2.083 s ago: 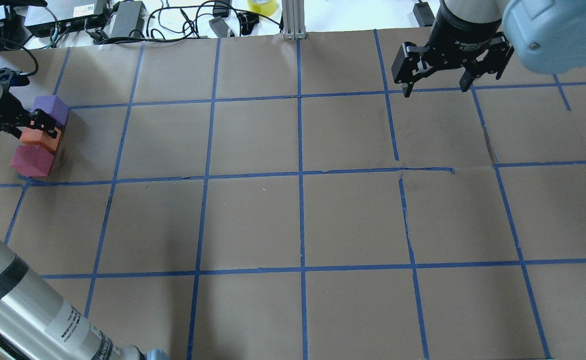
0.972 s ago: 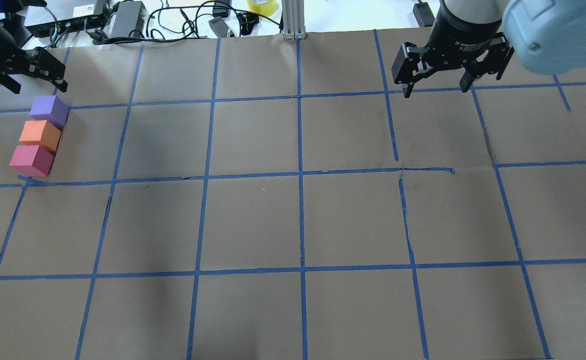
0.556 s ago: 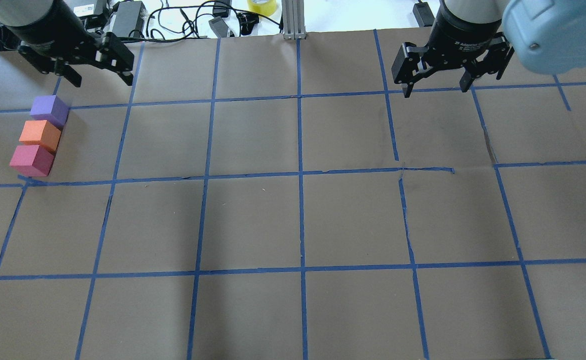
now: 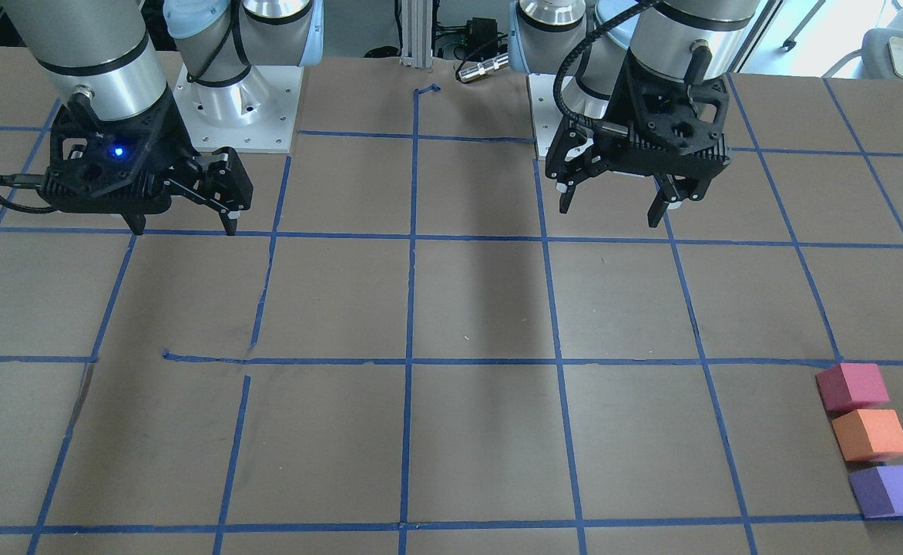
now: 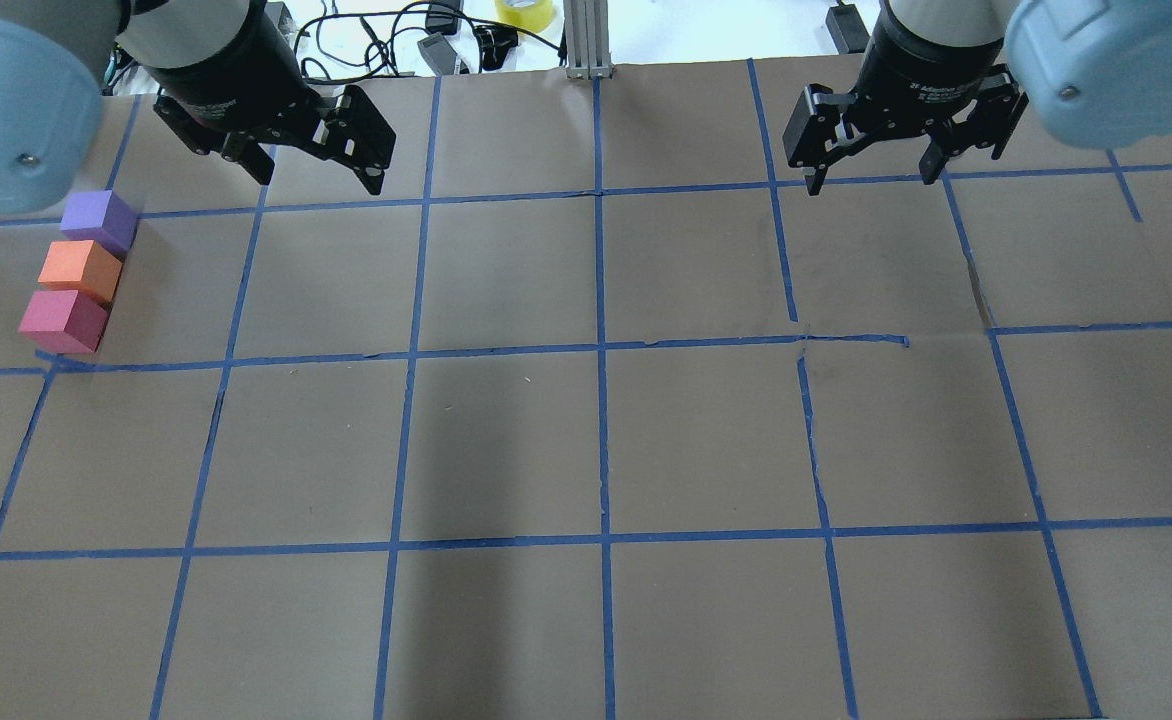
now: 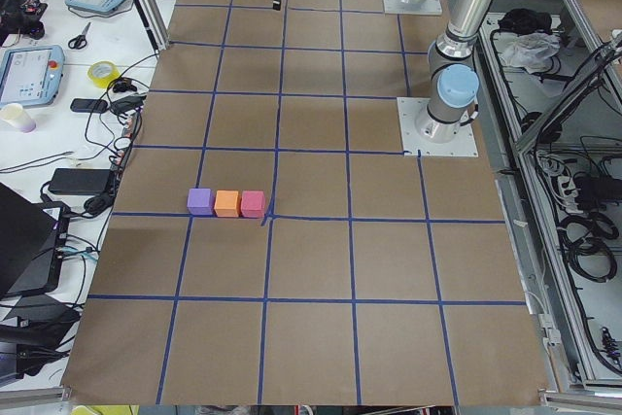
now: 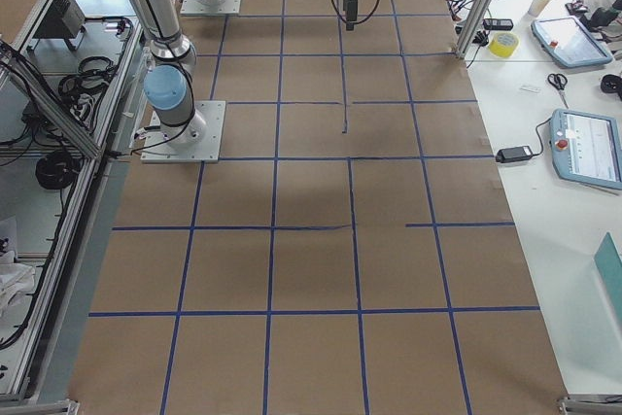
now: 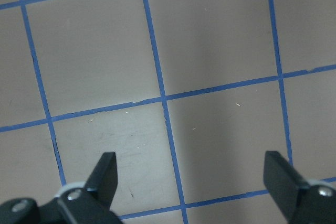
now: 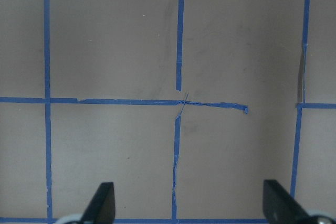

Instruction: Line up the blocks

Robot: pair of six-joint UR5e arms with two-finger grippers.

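Note:
Three blocks stand in a touching row at the table's far left: purple (image 5: 98, 218), orange (image 5: 78, 268) and pinkish-red (image 5: 61, 320). In the front-facing view the row is at the lower right: pinkish-red (image 4: 852, 385), orange (image 4: 871, 434), purple (image 4: 891, 490). It also shows in the exterior left view (image 6: 226, 203). My left gripper (image 5: 318, 180) (image 4: 609, 214) is open and empty, raised to the right of the blocks. My right gripper (image 5: 874, 180) (image 4: 184, 230) is open and empty at the back right. Both wrist views show only spread fingers (image 8: 102, 174) (image 9: 102, 203) over paper.
Brown paper with a blue tape grid (image 5: 601, 350) covers the table. Cables, power bricks and a yellow tape roll (image 5: 524, 12) lie past the back edge. An aluminium post (image 5: 586, 40) stands at the back middle.
My left gripper has let go of the orange block, risen and moved right along the back of the table. The blocks and the right gripper have not moved.

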